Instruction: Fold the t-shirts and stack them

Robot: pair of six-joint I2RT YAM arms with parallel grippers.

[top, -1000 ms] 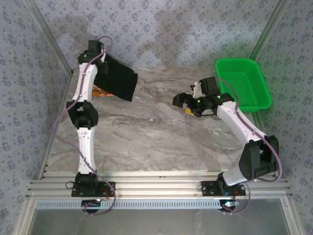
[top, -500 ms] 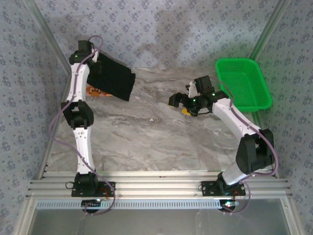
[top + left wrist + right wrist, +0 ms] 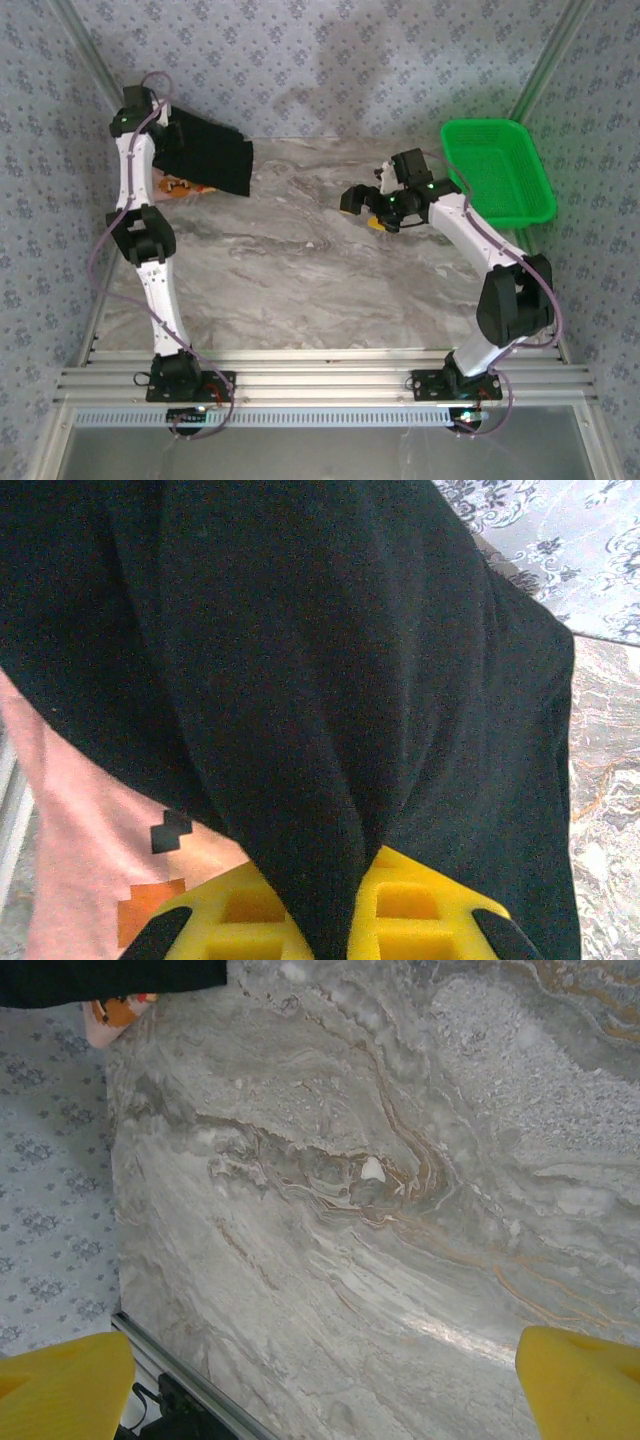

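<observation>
Far left, up by the table's (image 3: 320, 265) back corner: left gripper (image 3: 165, 132) clenched on a fold of the black t-shirt (image 3: 212, 162). From the left wrist, yellow fingers (image 3: 430, 915) pinched together with the dark cloth caught between them. Hanging from that grip and spreading down and rightward in a broad dark sheet, lower edge close over the marble (touching or not, cannot tell).

Just beneath and slightly left, lying on the table near its left edge: salmon-pink t-shirt (image 3: 80, 820), mostly covered by the black one. Peeking out along the black hem only as a pink strip with blocky orange-brown and black print.

Across the middle: bare grey marble veined with tan, well apart from both shirts.

Right of centre, hovering above that marble: right gripper (image 3: 362, 210), jaws spread wide and grasping nothing. From the right wrist, one yellow fingertip (image 3: 60, 1385) at each lower corner, with table surface in the gap.

Farthest right, at the back right corner: green plastic basket (image 3: 490, 124), near the right arm's wrist but apart from the gripper.
</observation>
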